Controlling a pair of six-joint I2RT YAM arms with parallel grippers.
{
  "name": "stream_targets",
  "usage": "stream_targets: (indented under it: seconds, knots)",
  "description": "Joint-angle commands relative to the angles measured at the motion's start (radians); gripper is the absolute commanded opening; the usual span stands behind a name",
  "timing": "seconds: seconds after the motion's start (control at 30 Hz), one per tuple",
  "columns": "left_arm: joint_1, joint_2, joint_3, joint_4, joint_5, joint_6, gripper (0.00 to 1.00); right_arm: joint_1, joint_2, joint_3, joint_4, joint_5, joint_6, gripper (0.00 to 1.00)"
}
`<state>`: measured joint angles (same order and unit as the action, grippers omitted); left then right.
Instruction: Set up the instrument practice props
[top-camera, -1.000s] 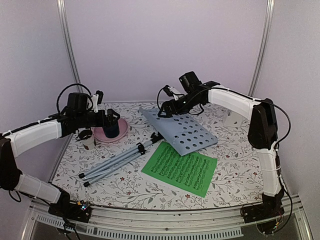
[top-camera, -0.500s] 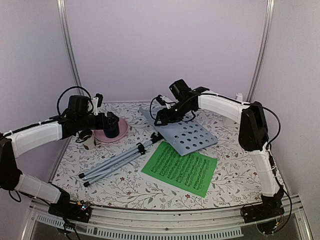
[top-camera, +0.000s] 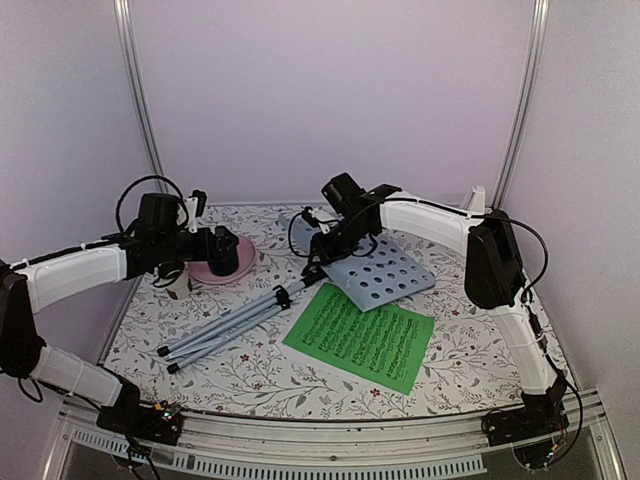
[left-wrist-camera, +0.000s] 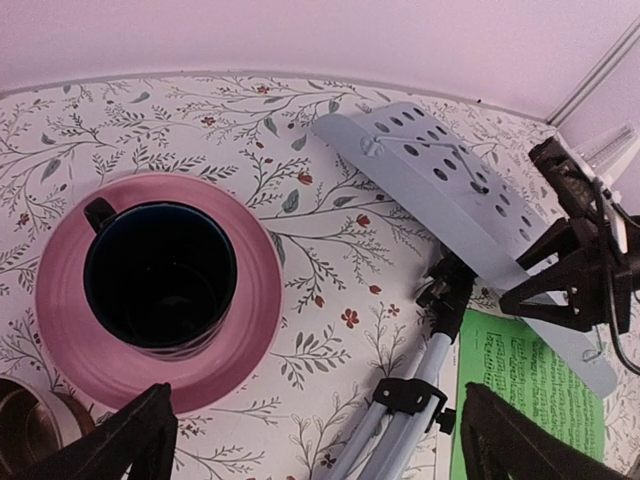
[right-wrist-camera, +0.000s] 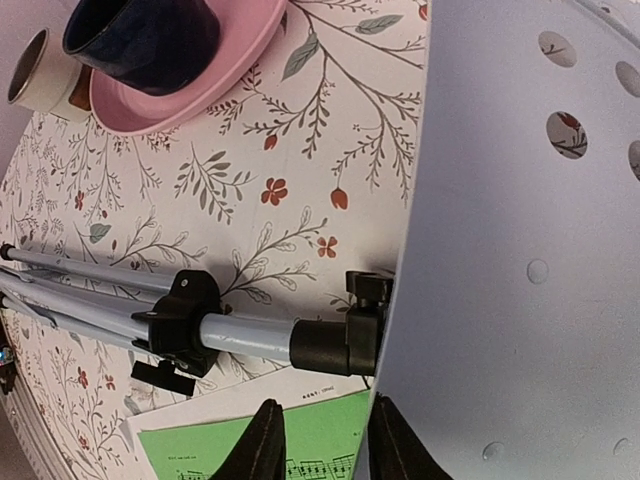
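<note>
Nearest you, the green sheet of music (top-camera: 360, 337) lies flat on the bench (top-camera: 470, 340), right of centre. Just beyond it the pale grey music stand (top-camera: 230, 322) lies on its side. Its long axis runs from the folded legs at near left to the hole-punched desk (top-camera: 390, 272) at far right. Your right hand (top-camera: 320, 244) is the nearer one to it. That arm stretches in from the right and comes down on the desk's left edge, close by the neck joint. Its fingers (right-wrist-camera: 262, 440) stand narrowly apart and appear to sit one on either side of that edge; whether they already pinch it cannot be told. Any lift would likely leave the legs hanging away toward near left. Farther left, your left hand (top-camera: 222, 245) hovers spread wide over the dark blue cup (left-wrist-camera: 160, 275) on its pink plate (left-wrist-camera: 255, 330), well apart from the desk.
</note>
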<state>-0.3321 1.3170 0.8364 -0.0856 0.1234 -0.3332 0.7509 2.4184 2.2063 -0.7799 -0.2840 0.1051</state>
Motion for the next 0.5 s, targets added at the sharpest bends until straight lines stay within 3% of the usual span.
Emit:
stream_targets:
  seconds: [0.0, 0.27, 0.47]
  knots:
    - [-0.010, 0.021, -0.017, 0.041, -0.005, -0.007, 0.99, 0.002, 0.036, 0.032, -0.015, 0.003, 0.003, 0.28]
    - [-0.010, 0.052, -0.015, 0.053, -0.015, -0.008, 0.99, 0.003, 0.047, 0.032, -0.045, 0.038, 0.008, 0.23]
    - [-0.010, 0.066, -0.012, 0.053, -0.033, -0.008, 0.99, 0.003, 0.031, 0.042, -0.049, 0.069, 0.023, 0.08]
